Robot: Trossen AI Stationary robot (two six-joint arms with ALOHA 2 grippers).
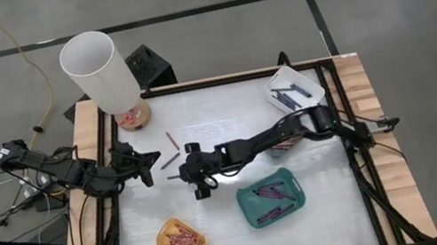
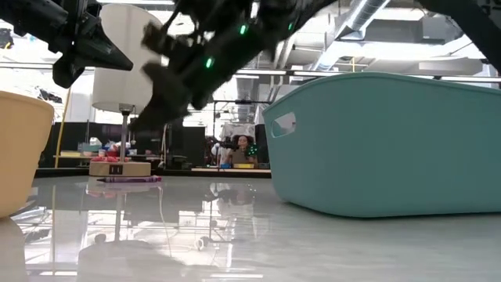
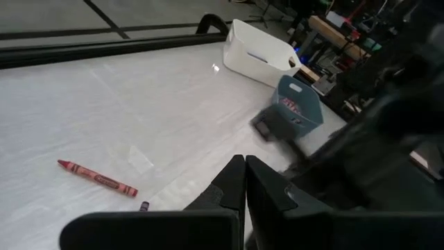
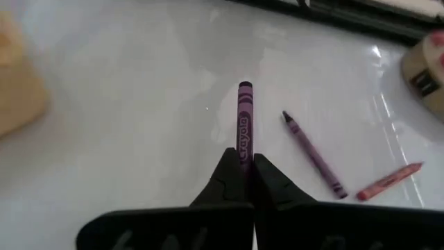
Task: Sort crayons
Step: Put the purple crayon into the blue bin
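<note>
Gleaming white tabletop (image 1: 249, 243) reflecting a cluttered workshop behind.

purple crayon (image 4: 243, 125) | red crayon (image 3: 96, 178) | teal tray (image 1: 272, 201) | yellow tray (image 1: 182, 241) | white tray (image 1: 294, 88)

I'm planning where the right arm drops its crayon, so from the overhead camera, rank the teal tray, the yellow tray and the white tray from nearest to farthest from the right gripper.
1. Yellow tray: closest to the right gripper, toward the table's front.
2. Teal tray: a little farther, on the right-arm side.
3. White tray: farthest, at the back right corner.
</note>
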